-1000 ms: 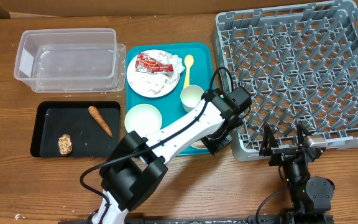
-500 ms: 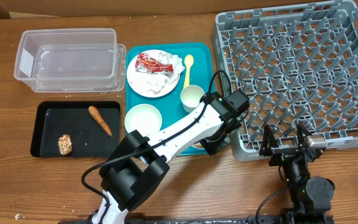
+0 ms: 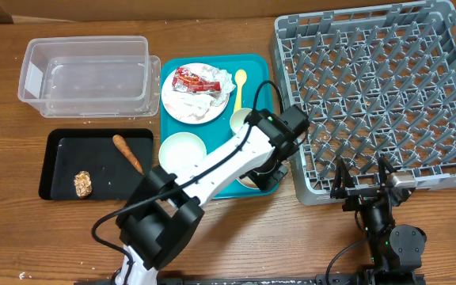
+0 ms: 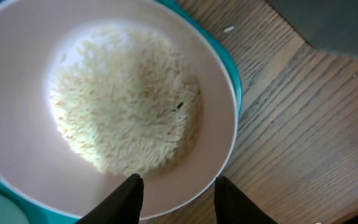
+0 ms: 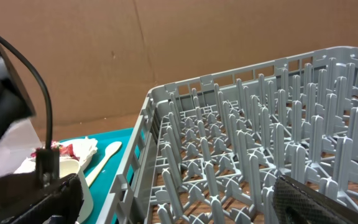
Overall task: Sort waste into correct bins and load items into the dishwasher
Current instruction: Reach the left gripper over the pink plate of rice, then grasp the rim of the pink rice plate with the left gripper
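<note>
My left gripper (image 3: 264,170) hangs over the teal tray's (image 3: 256,71) front right corner, hiding the bowl there. In the left wrist view that white bowl (image 4: 17,124) holds rice (image 4: 126,106). The left gripper (image 4: 176,186) is open and straddles the bowl's near rim, one finger inside, one over the wood. Further back on the tray sit a plate (image 3: 192,111) with a red-and-white wrapper (image 3: 192,79) and napkin (image 3: 216,79), a yellow spoon (image 3: 240,87), a cup (image 3: 242,120) and an empty bowl (image 3: 182,150). My right gripper (image 3: 361,180) is open at the grey rack's (image 3: 378,95) front edge.
A clear tub (image 3: 85,67) stands at the back left. In front of it a black tray (image 3: 62,150) holds a carrot stick (image 3: 127,153) and a brown chunk (image 3: 82,183). The right wrist view shows the rack's pegs (image 5: 241,124) and the spoon (image 5: 104,158).
My left gripper has shifted only slightly left over the rice bowl, and its jaws have narrowed. The right arm has not moved.
</note>
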Action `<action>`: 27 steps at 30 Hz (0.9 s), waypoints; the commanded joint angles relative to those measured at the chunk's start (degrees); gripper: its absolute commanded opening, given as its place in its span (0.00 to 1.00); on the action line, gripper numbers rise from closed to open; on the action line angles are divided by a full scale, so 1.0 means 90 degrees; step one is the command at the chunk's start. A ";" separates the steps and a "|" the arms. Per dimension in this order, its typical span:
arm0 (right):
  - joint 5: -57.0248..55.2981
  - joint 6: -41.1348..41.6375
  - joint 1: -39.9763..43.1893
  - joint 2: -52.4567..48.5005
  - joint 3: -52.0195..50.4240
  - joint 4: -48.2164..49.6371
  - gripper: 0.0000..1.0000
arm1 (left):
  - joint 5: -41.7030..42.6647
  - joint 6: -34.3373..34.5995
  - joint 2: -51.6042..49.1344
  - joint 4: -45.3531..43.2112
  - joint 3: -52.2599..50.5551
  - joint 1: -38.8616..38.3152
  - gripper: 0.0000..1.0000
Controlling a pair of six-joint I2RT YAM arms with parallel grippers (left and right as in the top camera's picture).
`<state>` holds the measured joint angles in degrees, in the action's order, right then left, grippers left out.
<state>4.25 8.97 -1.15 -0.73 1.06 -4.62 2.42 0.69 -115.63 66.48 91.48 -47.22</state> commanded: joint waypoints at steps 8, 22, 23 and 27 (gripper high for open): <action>0.0015 -0.0005 0.0029 0.0063 -0.0066 0.0027 1.00 | 0.0425 0.0087 0.0194 0.0070 -0.0121 -0.0005 0.41; 0.0015 -0.0005 0.0029 0.0063 -0.0066 0.0027 1.00 | 0.0529 -0.0095 0.0197 0.0012 -0.0493 -0.0017 0.43; 0.0015 -0.0005 0.0029 0.0063 -0.0066 0.0027 1.00 | 0.0357 -0.0112 0.0194 0.0015 -0.0495 -0.0017 0.45; 0.0015 -0.0005 0.0029 0.0063 -0.0066 0.0027 1.00 | -0.0039 -0.0228 0.0194 -0.0032 -0.0590 -0.0017 0.45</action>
<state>4.25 8.95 -1.15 -0.73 1.06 -4.62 5.34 0.60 -115.39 66.54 87.59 -47.16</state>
